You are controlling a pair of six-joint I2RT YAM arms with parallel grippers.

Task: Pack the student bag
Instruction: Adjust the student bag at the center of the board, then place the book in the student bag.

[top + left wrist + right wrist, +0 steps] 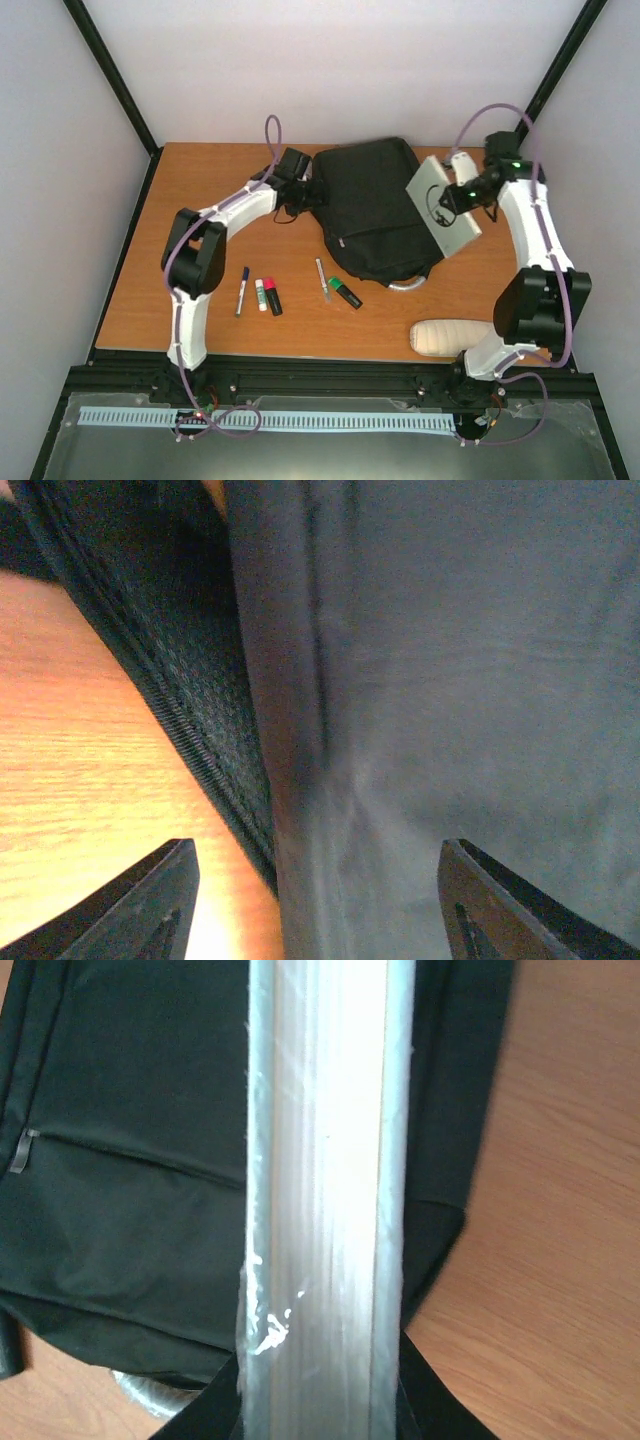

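- Top external view: bag lies flat at the back-centre of the table. Black soft fabric, roughly rectangular, zip seam across the front. Grey loop curls out at its near edge.
- Left gripper sits at the bag's left edge. Left wrist view: fingers stand wide apart, with a fabric fold and a woven strap in the gap. Nothing is pinched.
- Right gripper is clamped on a white book, held off the table and tilted over the bag's right side. Right wrist view: the book shows edge-on in clear wrap, rising from between the fingers and hiding a strip of the bag.
- On the table in front of the bag: blue pen, white stick and pink marker, well apart from the bag. Thin pen and green highlighter lie just beside its near edge.
- Cream pouch lies at near right, beside the right arm's base.
- Surface: orange-brown wood grain with a black frame around it. Pale walls on three sides.
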